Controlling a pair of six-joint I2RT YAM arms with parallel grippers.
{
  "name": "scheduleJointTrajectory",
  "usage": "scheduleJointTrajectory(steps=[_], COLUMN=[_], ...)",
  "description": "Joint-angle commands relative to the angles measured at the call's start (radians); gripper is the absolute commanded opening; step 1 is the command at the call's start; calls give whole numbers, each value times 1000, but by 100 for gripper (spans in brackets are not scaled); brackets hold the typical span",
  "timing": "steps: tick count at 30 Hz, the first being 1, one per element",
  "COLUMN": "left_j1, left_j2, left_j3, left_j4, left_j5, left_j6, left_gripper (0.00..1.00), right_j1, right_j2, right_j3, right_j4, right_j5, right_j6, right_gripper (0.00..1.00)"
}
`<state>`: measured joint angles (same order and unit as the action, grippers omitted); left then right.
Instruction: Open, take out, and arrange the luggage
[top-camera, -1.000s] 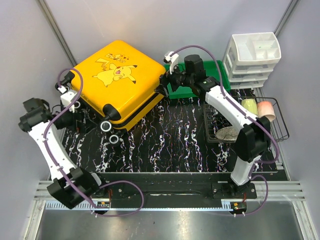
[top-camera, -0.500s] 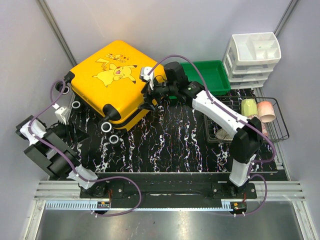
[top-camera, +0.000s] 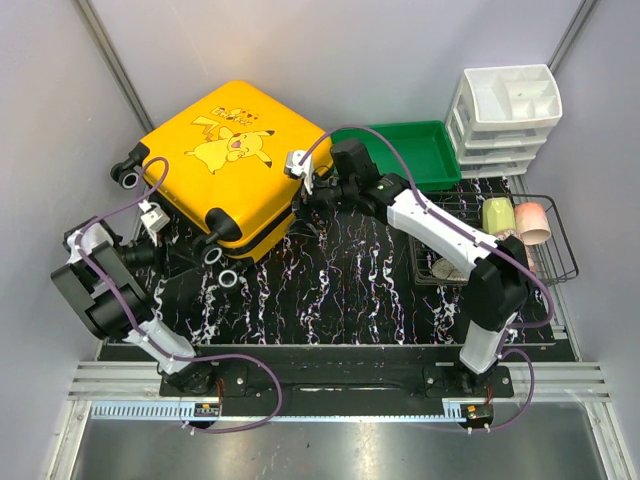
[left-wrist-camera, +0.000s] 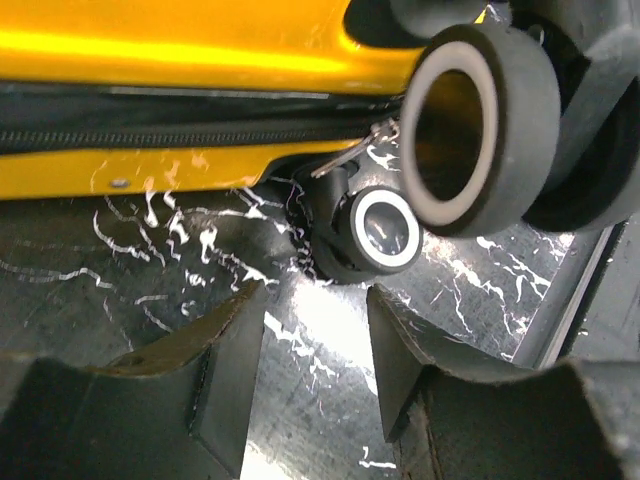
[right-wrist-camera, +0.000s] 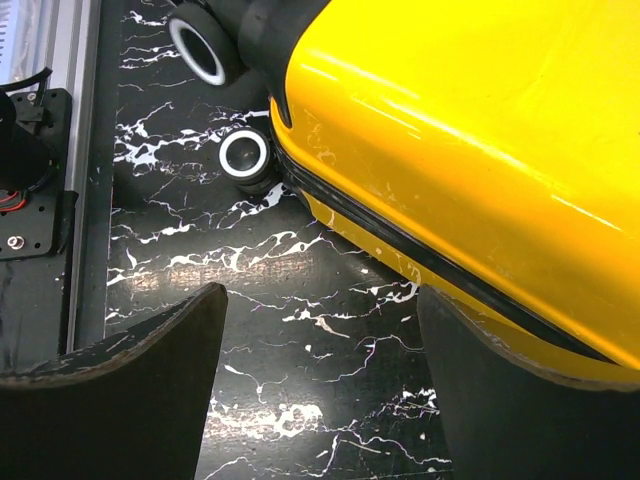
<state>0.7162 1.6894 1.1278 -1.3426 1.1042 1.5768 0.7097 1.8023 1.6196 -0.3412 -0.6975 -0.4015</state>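
The luggage (top-camera: 230, 150), a yellow hard-shell suitcase with a cartoon print, lies flat and closed on the black marble mat. My left gripper (top-camera: 185, 255) is low beside its near-left corner, pointing at the wheels (left-wrist-camera: 385, 228). Its jaws (left-wrist-camera: 315, 330) stand partly open over bare mat with nothing between them. The zipper seam (left-wrist-camera: 150, 130) and a metal pull tab (left-wrist-camera: 350, 155) show just beyond. My right gripper (top-camera: 300, 203) hovers at the suitcase's near-right edge (right-wrist-camera: 470, 130), open wide (right-wrist-camera: 320, 340), with one finger (right-wrist-camera: 520, 400) close to the shell's lower rim.
A green tray (top-camera: 400, 150) sits behind the right arm. A white drawer unit (top-camera: 510, 115) stands at the back right. A black wire basket (top-camera: 560, 255) on the right holds a green cup (top-camera: 498, 213) and a pink cup (top-camera: 533, 222).
The right gripper has swung left from the green tray to the suitcase's near-right edge. The left arm dropped lower toward the wheels and its jaws have narrowed.
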Motion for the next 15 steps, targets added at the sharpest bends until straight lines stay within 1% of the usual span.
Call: scheduleJointTrajectory(steps=[1,5,7,10,15], left_j1=[-41,-77,-83,-95,-130], left_j2=[27,55,75,105,148], left_j3=[21,-14,-25,-28,-31], left_j4=[-196,-198,-190,-207,-207], left_j5=[127,181,222,255,284], left_j6=[60,114,103,135,132], left_gripper=[49,48,47,46,48], right_j1=[-4,-3,-3,-4,-4], right_j2=[-78,-83,-84,-87,-84], right_j3=[-18,-21,-23,-26,-32], right_j4=[30,22,21,18,19], right_j5=[6,9,15,18,26], right_j6=[-17,-20,-22,-22,-23], right_gripper=[85,86,85,86,86])
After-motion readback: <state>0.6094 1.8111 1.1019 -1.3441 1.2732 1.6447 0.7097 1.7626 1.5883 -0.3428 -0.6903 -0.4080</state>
